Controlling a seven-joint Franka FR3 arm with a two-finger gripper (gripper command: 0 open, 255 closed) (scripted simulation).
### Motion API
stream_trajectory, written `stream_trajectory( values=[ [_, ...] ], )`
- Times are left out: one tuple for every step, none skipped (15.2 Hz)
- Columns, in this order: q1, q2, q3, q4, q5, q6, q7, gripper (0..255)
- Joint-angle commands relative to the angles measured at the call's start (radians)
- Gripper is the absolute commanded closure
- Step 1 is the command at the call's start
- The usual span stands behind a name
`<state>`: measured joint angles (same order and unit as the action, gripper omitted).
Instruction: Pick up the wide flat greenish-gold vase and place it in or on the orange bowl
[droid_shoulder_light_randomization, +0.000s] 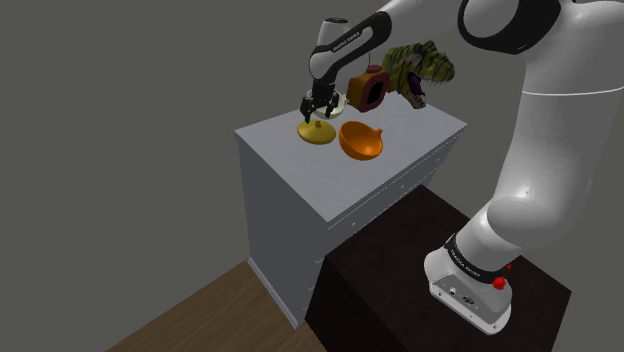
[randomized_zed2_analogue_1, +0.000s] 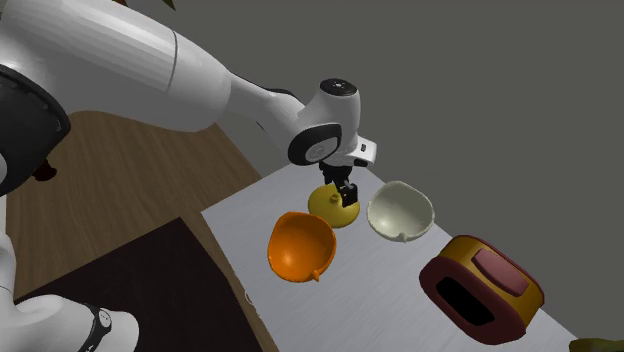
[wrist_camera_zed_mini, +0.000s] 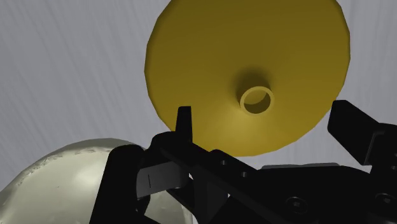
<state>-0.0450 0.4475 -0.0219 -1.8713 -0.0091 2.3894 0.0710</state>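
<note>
Grey cabinet top (droid_shoulder_light_randomization: 290, 165), bare toward its near edge.
My claw (wrist_camera_zed_mini: 265, 113) hangs spread over the gold vase (wrist_camera_zed_mini: 248, 51), its neck between my fingers.

Five things on top of a grey dresser

The grey dresser (droid_shoulder_light_randomization: 318, 182) (randomized_zed2_analogue_1: 400, 295) (wrist_camera_zed_mini: 63, 63) has drawers down one side and a flat top. A wide, flat yellow-gold vase (droid_shoulder_light_randomization: 317, 132) (randomized_zed2_analogue_1: 327, 205) (wrist_camera_zed_mini: 248, 57) stands upright on the top, near the edge away from the drawers, with its small round mouth facing up. An orange bowl (droid_shoulder_light_randomization: 362, 140) (randomized_zed2_analogue_1: 300, 247) sits just beside it, closer to the drawer edge. A pale cream bowl (droid_shoulder_light_randomization: 339, 101) (randomized_zed2_analogue_1: 400, 211) (wrist_camera_zed_mini: 57, 178) sits just beside the vase along the back edge. Next along is a dark red box with a gold rim (droid_shoulder_light_randomization: 368, 88) (randomized_zed2_analogue_1: 482, 288) and a dark hole in its side. A green and brown toy dinosaur (droid_shoulder_light_randomization: 418, 68) stands near the far corner.
</note>
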Motion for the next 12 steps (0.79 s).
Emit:
stream_trajectory(
  values=[
    [0.0, 0.001, 0.0, 0.0, 0.0, 0.001, 0.0, 0],
    [0.0, 0.001, 0.0, 0.0, 0.0, 0.001, 0.0, 0],
    [0.0, 0.001, 0.0, 0.0, 0.0, 0.001, 0.0, 0],
    [0.0, 0.001, 0.0, 0.0, 0.0, 0.001, 0.0, 255],
    [0.0, 0.001, 0.0, 0.0, 0.0, 0.001, 0.0, 255],
    [0.0, 0.001, 0.0, 0.0, 0.0, 0.001, 0.0, 255],
    [0.0, 0.001, 0.0, 0.0, 0.0, 0.001, 0.0, 255],
    [0.0, 0.001, 0.0, 0.0, 0.0, 0.001, 0.0, 255],
    [0.0, 0.001, 0.0, 0.0, 0.0, 0.001, 0.0, 255],
    [0.0, 0.001, 0.0, 0.0, 0.0, 0.001, 0.0, 255],
    [0.0, 0.001, 0.0, 0.0, 0.0, 0.001, 0.0, 255],
    [0.0, 0.001, 0.0, 0.0, 0.0, 0.001, 0.0, 255]
  ],
)
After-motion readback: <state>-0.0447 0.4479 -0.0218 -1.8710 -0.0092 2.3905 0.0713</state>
